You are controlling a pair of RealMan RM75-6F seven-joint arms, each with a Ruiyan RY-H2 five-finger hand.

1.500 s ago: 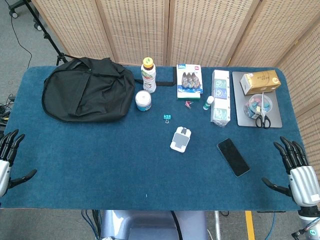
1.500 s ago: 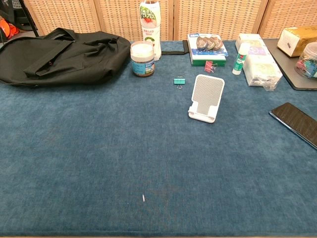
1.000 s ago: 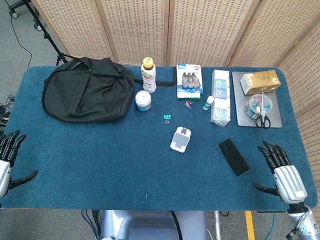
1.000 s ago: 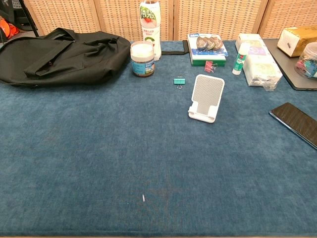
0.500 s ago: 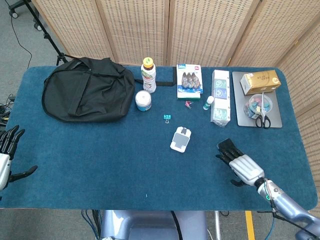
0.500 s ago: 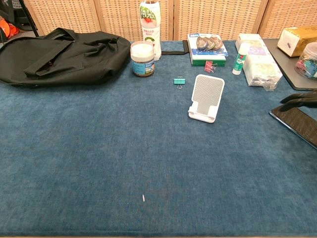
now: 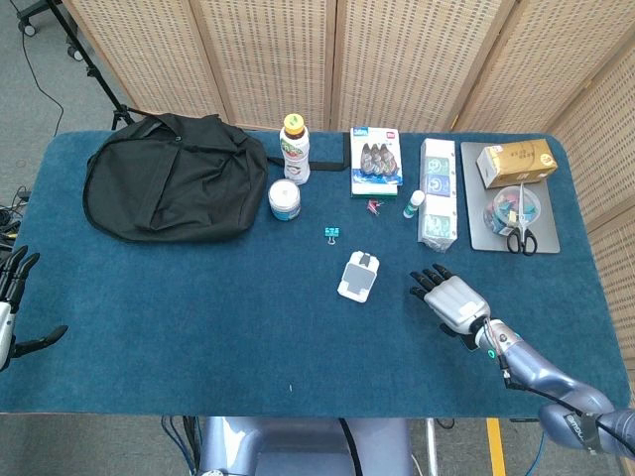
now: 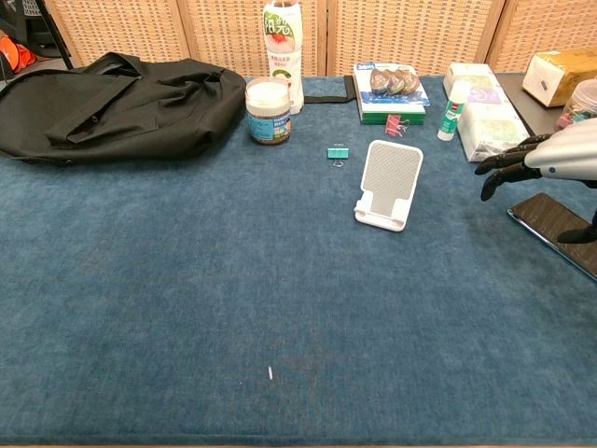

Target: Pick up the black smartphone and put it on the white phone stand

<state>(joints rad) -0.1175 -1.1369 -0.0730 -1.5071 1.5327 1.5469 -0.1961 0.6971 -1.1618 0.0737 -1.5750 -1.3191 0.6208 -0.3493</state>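
Note:
The black smartphone (image 8: 558,227) lies flat at the table's right side; in the head view my right hand hides it. That right hand (image 7: 448,296) (image 8: 535,162) hovers just above the phone's far end, fingers spread and pointing toward the table's middle, holding nothing. A white phone stand (image 7: 358,276) (image 8: 387,185) stands upright near the centre, a short way left of the hand. My left hand (image 7: 10,309) hangs open over the table's left edge, far from both.
A black bag (image 7: 174,177) fills the back left. Along the back stand a bottle (image 7: 295,149), a jar (image 7: 285,200), a green binder clip (image 7: 331,233), a clip pack (image 7: 377,161), a glue stick (image 7: 413,205), tissue packs (image 7: 438,193) and a grey tray (image 7: 541,239).
My right hand has swung in from the table's right edge to above the smartphone, covering it in the head view. My left hand has drifted slightly outward.

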